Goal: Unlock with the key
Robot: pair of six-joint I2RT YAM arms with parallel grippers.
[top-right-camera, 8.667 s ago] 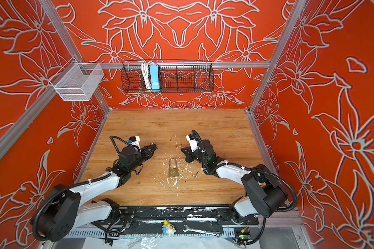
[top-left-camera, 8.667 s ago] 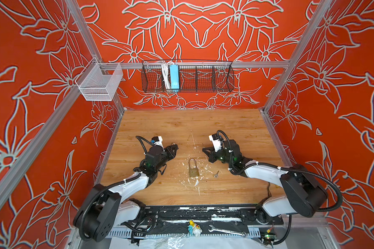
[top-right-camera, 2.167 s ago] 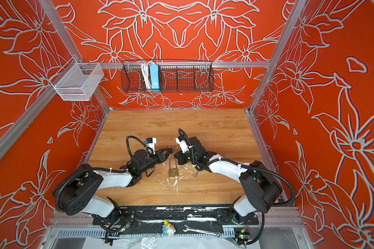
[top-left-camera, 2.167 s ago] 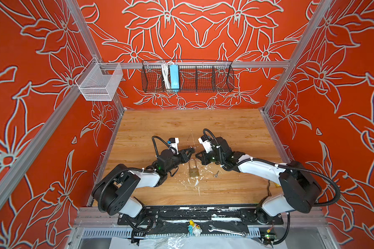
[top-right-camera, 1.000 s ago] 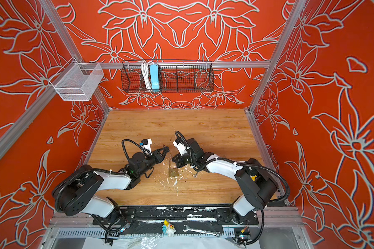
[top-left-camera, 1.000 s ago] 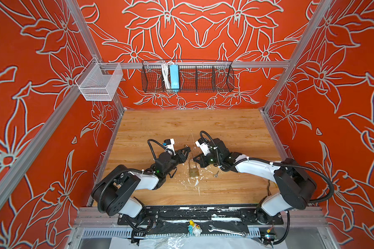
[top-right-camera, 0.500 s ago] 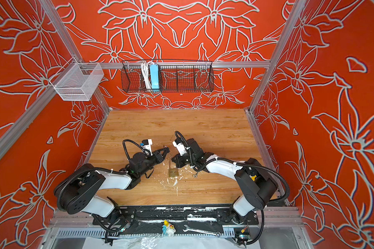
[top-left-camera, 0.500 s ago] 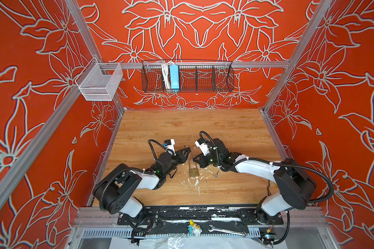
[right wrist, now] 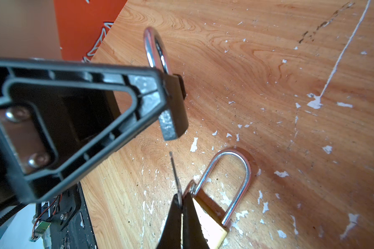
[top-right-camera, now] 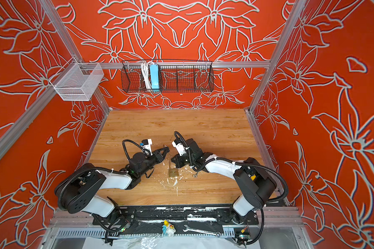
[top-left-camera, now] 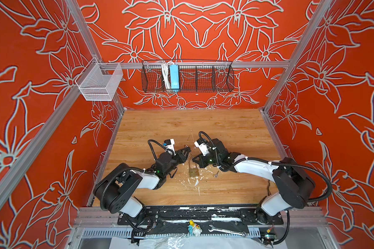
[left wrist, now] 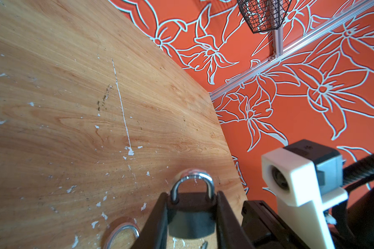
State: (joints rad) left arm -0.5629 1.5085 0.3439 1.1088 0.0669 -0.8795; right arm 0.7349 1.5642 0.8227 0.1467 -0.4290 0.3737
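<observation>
A small dark padlock (left wrist: 191,215) with a silver shackle (right wrist: 154,51) is clamped by its sides between the fingers of my left gripper (left wrist: 191,200), which holds it above the table. In both top views the left gripper (top-left-camera: 186,150) (top-right-camera: 164,149) sits just left of centre. My right gripper (right wrist: 181,201) is shut on a key (right wrist: 175,172). I see the key's thin blade edge-on, pointing at the bottom end of the held padlock (right wrist: 173,112) with a short gap between them. In a top view the right gripper (top-left-camera: 194,160) faces the left one.
A brass padlock (right wrist: 207,220) with a long shackle lies flat on the wooden table (top-left-camera: 225,129) under both grippers, also visible in both top views as the brass padlock (top-left-camera: 193,171) (top-right-camera: 173,172). A second small key (top-left-camera: 216,174) lies to its right. White paint flecks dot the wood.
Several seconds ago the two grippers stood apart, either side of the brass padlock. They have since closed in over it. Over the last second I see almost no movement.
</observation>
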